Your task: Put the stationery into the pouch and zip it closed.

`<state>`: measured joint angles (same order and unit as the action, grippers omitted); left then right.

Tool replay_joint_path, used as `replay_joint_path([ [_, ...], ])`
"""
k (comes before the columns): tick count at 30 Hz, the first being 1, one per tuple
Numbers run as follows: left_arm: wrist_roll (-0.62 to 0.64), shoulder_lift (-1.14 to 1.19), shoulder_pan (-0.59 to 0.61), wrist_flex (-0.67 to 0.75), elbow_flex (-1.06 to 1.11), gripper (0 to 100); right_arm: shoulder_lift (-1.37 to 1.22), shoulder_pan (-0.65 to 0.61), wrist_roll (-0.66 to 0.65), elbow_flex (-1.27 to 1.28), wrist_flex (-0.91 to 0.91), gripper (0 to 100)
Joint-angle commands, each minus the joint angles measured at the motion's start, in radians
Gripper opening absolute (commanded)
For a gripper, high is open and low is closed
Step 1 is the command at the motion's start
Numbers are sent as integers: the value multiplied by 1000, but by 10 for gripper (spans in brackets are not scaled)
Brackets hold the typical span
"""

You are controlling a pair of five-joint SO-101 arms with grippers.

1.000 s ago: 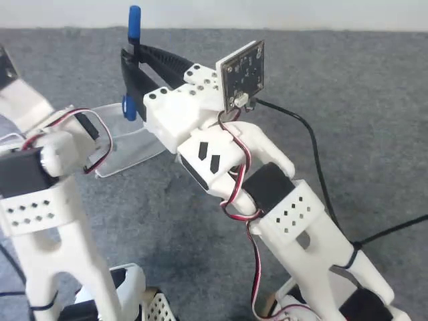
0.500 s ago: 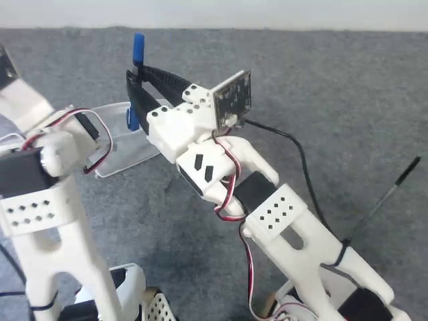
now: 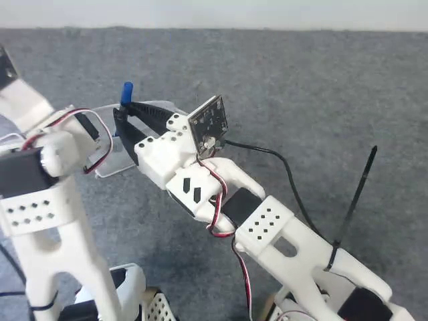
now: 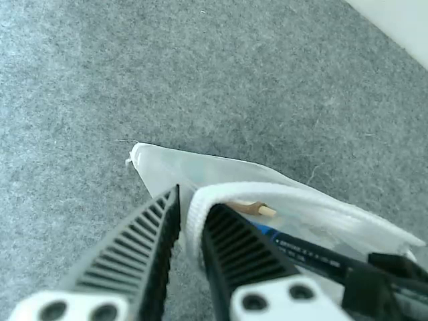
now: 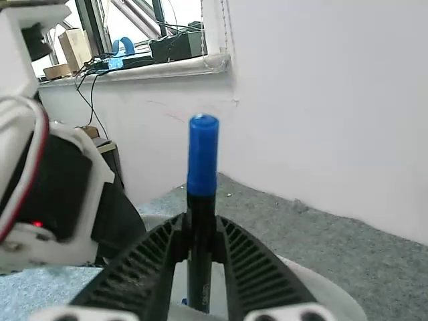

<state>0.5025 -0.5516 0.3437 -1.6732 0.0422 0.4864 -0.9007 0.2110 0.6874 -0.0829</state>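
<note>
Overhead view and close wrist views share pouch point(image 4: 200, 167).

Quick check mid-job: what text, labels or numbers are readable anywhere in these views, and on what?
dark pen inside the pouch: a line of white print along the barrel, too blurred to read.
blue-capped pen held in the right gripper: no legible marking on cap or barrel.
circuit board on the arm's wrist in the high view: any markings are too small to read.
Nothing in these views can be quoted.
</note>
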Motion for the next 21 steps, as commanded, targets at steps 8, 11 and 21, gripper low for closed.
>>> replay_joint_path([
  [8,-2,-52,0,49,-16,10,48,-5,3,38,-16,121],
  [11,-2,-52,0,49,-16,10,48,-5,3,40,-15,139],
  [21,-2,-52,0,49,-16,10,79,-4,-2,40,51,138],
])
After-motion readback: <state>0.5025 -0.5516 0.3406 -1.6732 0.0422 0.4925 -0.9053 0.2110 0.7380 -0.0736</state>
